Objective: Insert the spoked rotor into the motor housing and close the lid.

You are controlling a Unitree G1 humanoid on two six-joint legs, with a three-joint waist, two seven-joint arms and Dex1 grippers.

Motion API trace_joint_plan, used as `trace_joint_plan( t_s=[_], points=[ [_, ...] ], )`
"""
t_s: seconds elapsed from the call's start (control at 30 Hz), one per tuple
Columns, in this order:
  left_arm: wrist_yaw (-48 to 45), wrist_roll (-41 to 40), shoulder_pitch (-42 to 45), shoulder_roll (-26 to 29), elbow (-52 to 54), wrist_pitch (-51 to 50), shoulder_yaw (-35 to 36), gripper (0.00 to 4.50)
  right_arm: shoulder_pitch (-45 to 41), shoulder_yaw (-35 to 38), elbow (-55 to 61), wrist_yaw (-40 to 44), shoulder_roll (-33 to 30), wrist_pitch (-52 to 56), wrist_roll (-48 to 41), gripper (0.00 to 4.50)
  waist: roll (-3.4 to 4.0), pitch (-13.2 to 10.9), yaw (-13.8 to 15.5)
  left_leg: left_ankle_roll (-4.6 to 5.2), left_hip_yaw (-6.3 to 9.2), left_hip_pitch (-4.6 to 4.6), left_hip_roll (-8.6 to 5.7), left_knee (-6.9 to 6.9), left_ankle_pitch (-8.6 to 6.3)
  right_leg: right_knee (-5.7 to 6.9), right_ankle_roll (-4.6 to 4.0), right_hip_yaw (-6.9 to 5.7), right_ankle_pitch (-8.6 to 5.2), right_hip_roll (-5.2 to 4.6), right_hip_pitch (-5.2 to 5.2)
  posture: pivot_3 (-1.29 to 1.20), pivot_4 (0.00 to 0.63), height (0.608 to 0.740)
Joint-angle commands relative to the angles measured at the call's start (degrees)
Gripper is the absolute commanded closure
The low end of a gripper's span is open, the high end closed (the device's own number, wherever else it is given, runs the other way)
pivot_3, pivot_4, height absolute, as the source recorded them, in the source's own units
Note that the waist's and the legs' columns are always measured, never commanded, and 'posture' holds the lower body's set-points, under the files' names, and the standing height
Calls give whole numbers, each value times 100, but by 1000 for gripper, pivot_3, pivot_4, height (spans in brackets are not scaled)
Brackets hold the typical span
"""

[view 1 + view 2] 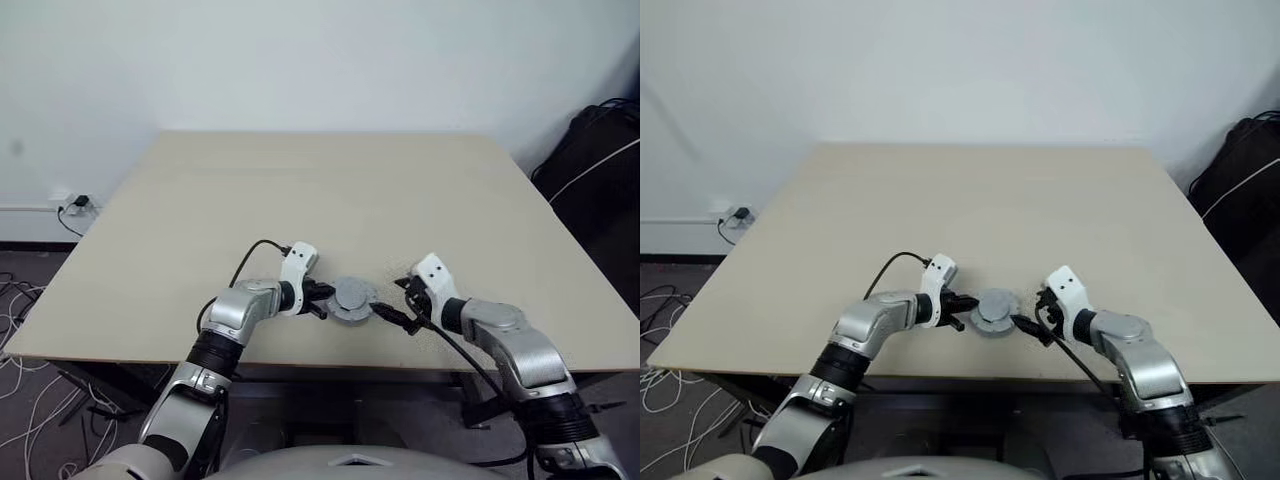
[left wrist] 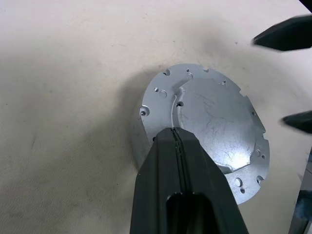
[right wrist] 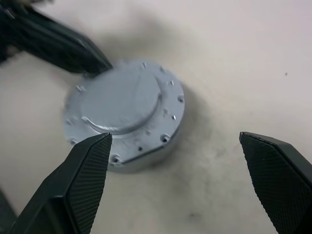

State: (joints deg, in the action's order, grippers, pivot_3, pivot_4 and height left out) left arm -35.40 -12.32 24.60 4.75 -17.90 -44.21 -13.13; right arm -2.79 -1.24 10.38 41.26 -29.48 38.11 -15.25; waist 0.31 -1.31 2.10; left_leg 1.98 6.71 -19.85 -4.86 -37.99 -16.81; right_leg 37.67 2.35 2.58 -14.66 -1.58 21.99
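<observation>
We see the lid (image 1: 353, 297) seated smooth face up on the housing, near the front edge of the table (image 1: 330, 190). Our left gripper (image 2: 174, 134), fingers pressed together, rests its tips on the lid's rim; our right gripper (image 3: 175, 151), fingers spread wide, flanks the lid from its other side, touching nothing.

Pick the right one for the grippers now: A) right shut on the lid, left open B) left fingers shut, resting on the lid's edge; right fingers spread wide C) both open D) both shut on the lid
B. In the left wrist view the left gripper has its fingers pressed together at the edge of the lid; in the right wrist view the right gripper has its fingers far apart, holding nothing.
</observation>
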Motion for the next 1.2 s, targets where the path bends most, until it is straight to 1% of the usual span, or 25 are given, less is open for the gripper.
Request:
trace_joint_plan(
  t_s=[0.03, 0.1, 0.23, 0.33, 0.43, 0.53, 0.73, 0.87, 1.0, 1.2],
  points=[
    [-30, 60, 71, 8, -88, 14, -93, 4500, -105, 664, 240, -528, 376, 338, -448, 39, -2, -1, 0, 0, 0, 0, 0, 0, 0, 0, 0, 0, 0, 0, -1, 0, 0, 740],
    [-39, 65, 87, 2, -116, 37, -94, 4500, -289, 1058, 60, -1192, 847, 859, -629, 39, -5, -3, 1, 0, 0, 1, 0, -1, 0, 1, 0, 1, 0, 0, -1, 0, 0, 740],
    [-58, 70, 98, -2, -140, 65, -105, 4500, -482, 1448, -112, -1859, 1486, 1657, -931, 39, -3, -2, 13, -1, -1, -4, -1, 1, 3, 4, -3, 4, 2, -1, 7, 0, 0, 740],
    [-83, 76, 82, 6, -117, 74, -128, 4500, -494, 1392, -149, -1951, 1643, 1963, -1061, 39, -1, 0, 11, 0, -2, -14, -3, 4, 3, 5, -31, 5, 18, -1, 46, 0, 0, 740],
    [-85, 82, 57, 9, -101, 90, -127, 4500, -494, 1238, -199, -1957, 1670, 2287, -1160, 39, 0, 0, 8, 3, -3, -17, -8, 3, 4, 4, -32, 6, 20, -4, 49, 0, 0, 740],
    [-81, 79, 31, 7, -84, 101, -126, 4500, -546, 1275, -246, -1950, 1719, 2499, -1329, 39, 0, 0, 1, 5, -4, -17, -8, 3, 4, 5, -31, 7, 20, -4, 49, 0, 0, 740],
    [-75, 82, 0, 3, -55, 107, -108, 4500, -715, 1508, -500, -1975, 1890, 3135, -1747, 39, 0, 0, -18, 6, -4, -15, -8, 2, 7, 8, -12, 6, 11, -4, 48, 0, 0, 740],
    [-60, 80, -7, 12, -48, 109, -84, 4500, -798, 1731, -814, -2071, 2085, 3559, -1984, 39, 1, 0, -28, 7, -4, -15, -9, 3, 7, 7, -29, 7, 21, -4, 49, 0, 0, 740],
    [-54, 76, -21, 14, -32, 113, -72, 4500, -850, 1906, -1099, -2204, 2293, 3744, -2058, 39, 3, 3, -46, 7, -4, -12, -9, 3, 8, 8, -24, 7, 20, -3, 46, 0, 0, 740],
    [-67, 76, -37, 26, 5, 94, -72, 4500, -970, 2423, -1410, -2308, 2700, 3952, -2394, 39, 3, 18, -112, 4, -4, -4, -8, 4, 10, 11, -5, 8, 10, -3, 40, 0, 0, 740]
  ],
)
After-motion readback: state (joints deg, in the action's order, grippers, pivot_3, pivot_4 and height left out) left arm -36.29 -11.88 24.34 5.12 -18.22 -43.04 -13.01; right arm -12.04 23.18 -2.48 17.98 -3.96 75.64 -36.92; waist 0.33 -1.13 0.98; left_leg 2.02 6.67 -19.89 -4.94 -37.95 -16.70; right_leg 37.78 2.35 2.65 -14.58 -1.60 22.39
